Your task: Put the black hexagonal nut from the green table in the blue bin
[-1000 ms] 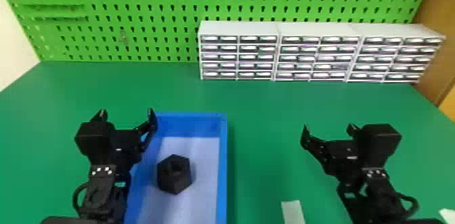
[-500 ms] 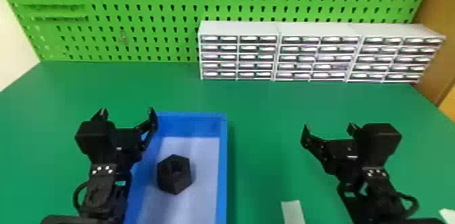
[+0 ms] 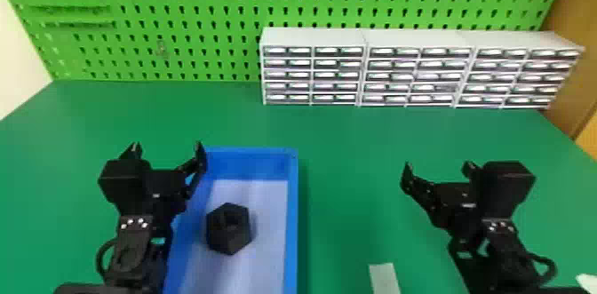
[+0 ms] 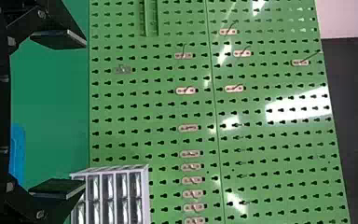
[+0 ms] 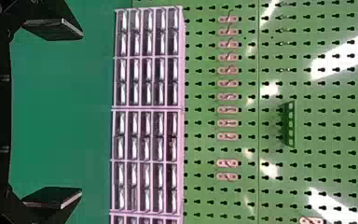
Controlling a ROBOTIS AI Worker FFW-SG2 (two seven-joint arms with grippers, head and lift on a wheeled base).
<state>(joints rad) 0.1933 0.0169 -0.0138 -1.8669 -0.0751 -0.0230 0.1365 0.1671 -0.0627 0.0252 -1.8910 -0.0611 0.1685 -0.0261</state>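
1. Only my right arm has moved that I can make out since the earlier head view, slightly to the right: the left arm, the bin and the nut sit just as they did.
2. I judge the job done. My black hexagonal nut (image 3: 228, 228) lies on the floor of the blue bin (image 3: 291, 226), nearer its left wall, with neither gripper touching it.
3. My left gripper (image 3: 168, 145) is spread wide and empty by the bin's far left corner; my right gripper (image 3: 438, 165), also spread and empty, is well to the right of the bin. All I'd have left is to keep the left one clear of the rim.
4. Under them is the green table (image 3: 355, 146), with a pale strip (image 3: 384, 277) near the front.
5. Behind, I have small-drawer cabinets (image 3: 413, 69) against a green pegboard (image 3: 200, 35) fitted with metal clips, and a brown panel (image 3: 573, 17) at right.
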